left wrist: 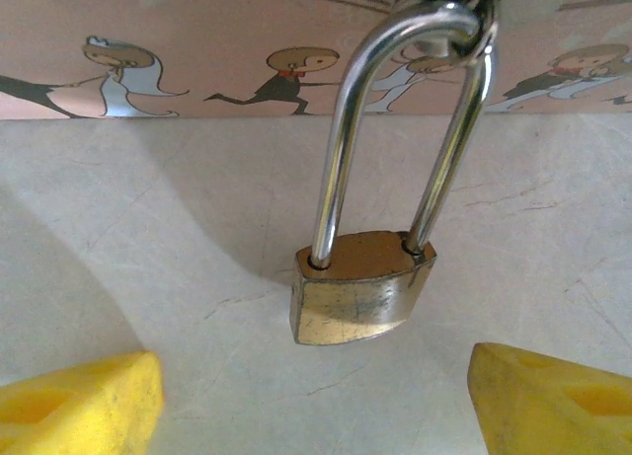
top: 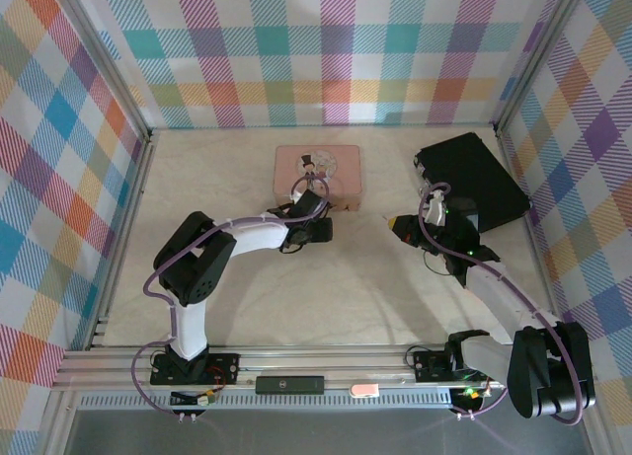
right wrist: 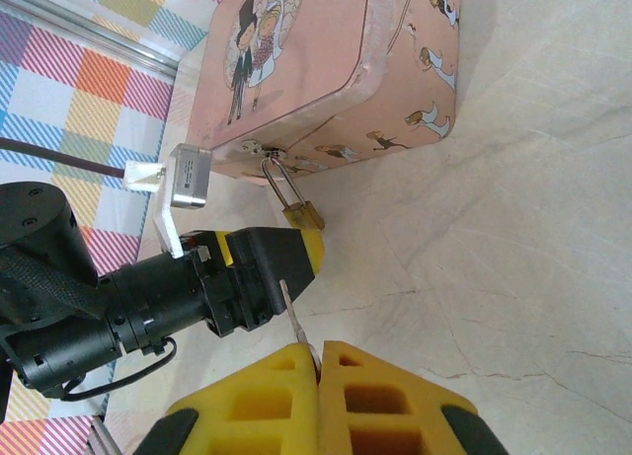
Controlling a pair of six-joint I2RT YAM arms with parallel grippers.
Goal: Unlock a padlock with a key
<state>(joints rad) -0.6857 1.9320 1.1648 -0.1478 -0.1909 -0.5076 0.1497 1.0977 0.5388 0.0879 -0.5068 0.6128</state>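
The padlock (left wrist: 360,289) is found at the front wall of the pink tin (right wrist: 326,70), where its silvery shackle (left wrist: 341,139) is looped through the tin's clasp. Both shackle legs are seen entering the brass body, and the body is hung low against the cream table (left wrist: 148,277) (whether it rests on the surface cannot be told). The left gripper (left wrist: 316,404) is levelled at the padlock from just in front. Its jaws are spread wide, one yellow fingertip (left wrist: 84,406) being placed to either side of the lock, and nothing is gripped or touched by them. In the right wrist view, the right gripper (right wrist: 318,361) is clenched, with its yellow pads pressed together. A thin silvery key (right wrist: 293,327) is pinched between them. The blade is pointed toward the padlock but is kept apart from it, with the left arm's finger lying in between. In the top view, the tin is located at the far middle of the table. A flat black case (top: 474,179) is located to the right of the tin, well apart from it.
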